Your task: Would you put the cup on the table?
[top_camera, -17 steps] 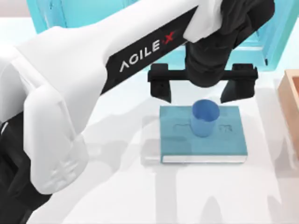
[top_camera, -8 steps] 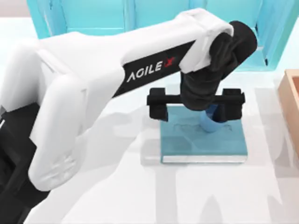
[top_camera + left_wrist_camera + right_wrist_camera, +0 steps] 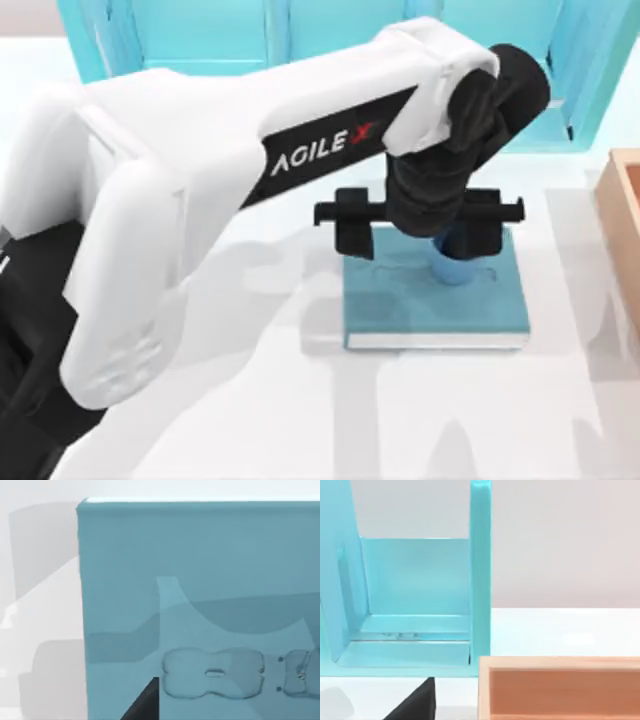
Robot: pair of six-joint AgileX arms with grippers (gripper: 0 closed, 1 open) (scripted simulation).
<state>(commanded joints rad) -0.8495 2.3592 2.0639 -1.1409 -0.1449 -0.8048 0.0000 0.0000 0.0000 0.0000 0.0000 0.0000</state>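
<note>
Grasping step in hand; left gripper (image 3: 418,222) lowered over blue cup (image 3: 455,268) standing on teal book (image 3: 400,305); fingers spread wide, holding nothing; next: closing, lifting, setting on white table (image 3: 300,420).

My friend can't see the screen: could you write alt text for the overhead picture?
A white AgileX left arm reaches over a teal book, its black left gripper lowered around a small blue cup standing on it. A light-blue shelf stands behind.

Simulated tabletop: plain white table (image 3: 250,420), light-blue shelf unit (image 3: 200,30).
</note>
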